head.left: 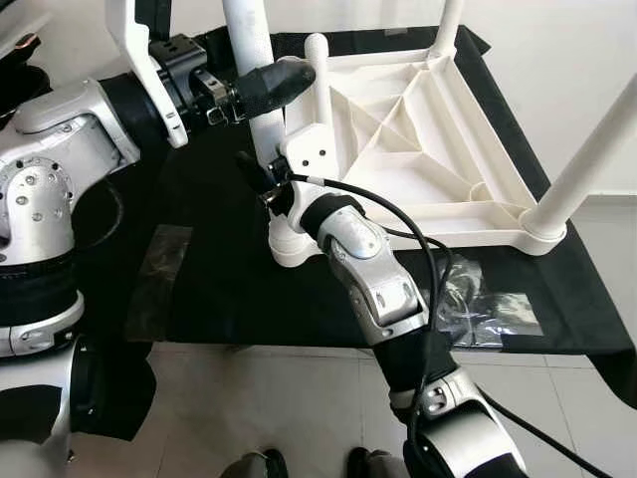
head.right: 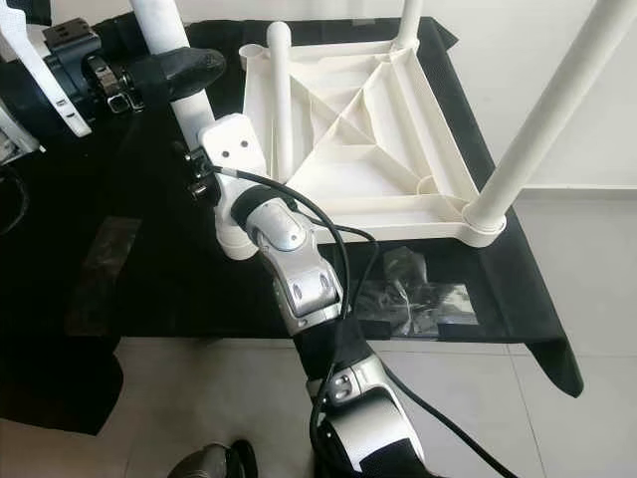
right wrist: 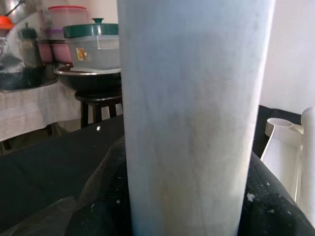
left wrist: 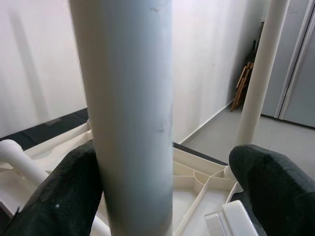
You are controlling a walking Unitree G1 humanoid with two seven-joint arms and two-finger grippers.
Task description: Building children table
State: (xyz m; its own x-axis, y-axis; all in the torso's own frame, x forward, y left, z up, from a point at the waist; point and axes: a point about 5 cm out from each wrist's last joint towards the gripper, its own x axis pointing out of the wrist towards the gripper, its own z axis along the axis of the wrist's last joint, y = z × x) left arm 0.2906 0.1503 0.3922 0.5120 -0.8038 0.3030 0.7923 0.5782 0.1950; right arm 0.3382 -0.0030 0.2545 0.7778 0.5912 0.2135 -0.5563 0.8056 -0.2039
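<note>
Below: right gripper (head.left: 267, 184) clamped on leg (head.left: 251, 60) low down, just above corner socket (head.left: 289, 239) of upturned tabletop (head.left: 398, 139); left gripper (head.left: 261, 88) higher on same leg, one finger touching, other standing off. Leg axis upright, in line with socket, both arms alongside. Wrist views: grip contact close up; eye views: socket and cloth (head.left: 209, 279).

Upturned table top (head.left: 418, 139) lies on the surface (head.left: 219, 289), legs up; near-left leg (head.left: 257, 70) between both grippers; plastic bag (head.left: 468, 304) before it.
</note>
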